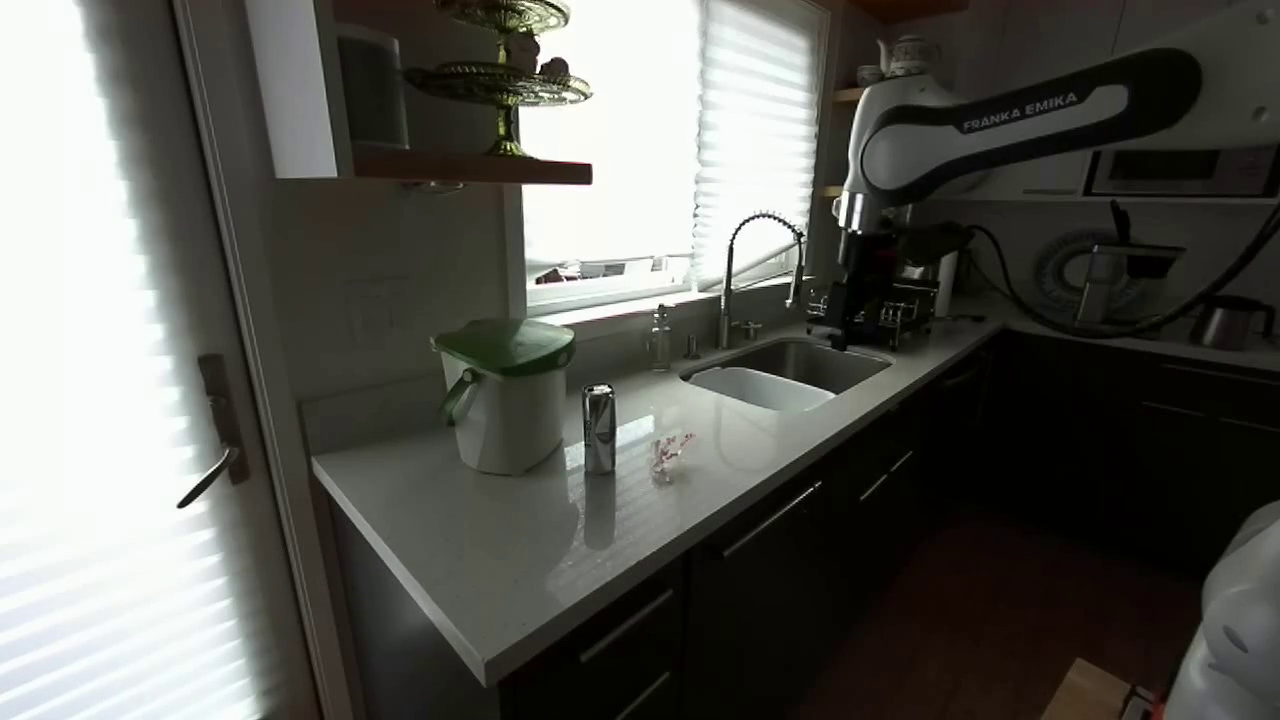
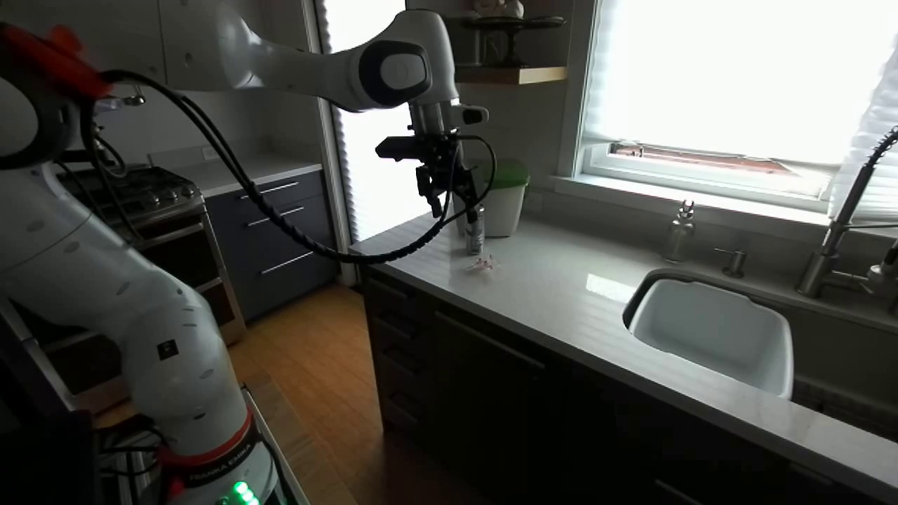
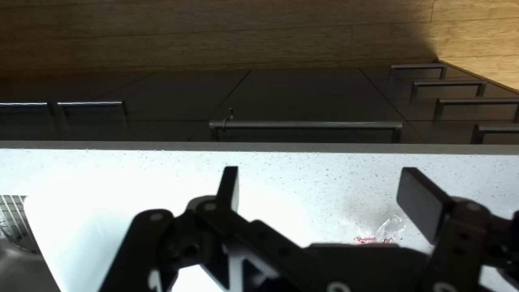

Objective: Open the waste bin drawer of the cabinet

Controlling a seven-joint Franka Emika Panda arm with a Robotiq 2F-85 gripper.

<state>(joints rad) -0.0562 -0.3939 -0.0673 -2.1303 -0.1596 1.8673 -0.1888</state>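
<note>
The dark cabinet under the counter has a wide front panel point(image 3: 308, 95) with a long bar handle point(image 3: 312, 125), shut, near the middle of the wrist view. I take this panel to be the waste bin drawer; no label shows. Its handle also shows in both exterior views point(image 1: 772, 520) point(image 2: 489, 339). My gripper point(image 3: 318, 182) is open and empty, with its two fingers wide apart. It hangs above the countertop, pointing down, apart from the handle. It also shows in both exterior views point(image 1: 842, 325) point(image 2: 454, 207).
The white countertop point(image 1: 450, 560) has a front edge overhanging the handles. On it stand a green-lidded bin point(image 1: 510, 420), a can point(image 1: 599, 430) and a clear wrapper point(image 1: 668, 455). The sink holds a white basin point(image 2: 708, 337). Smaller drawers point(image 3: 450, 83) flank the wide panel.
</note>
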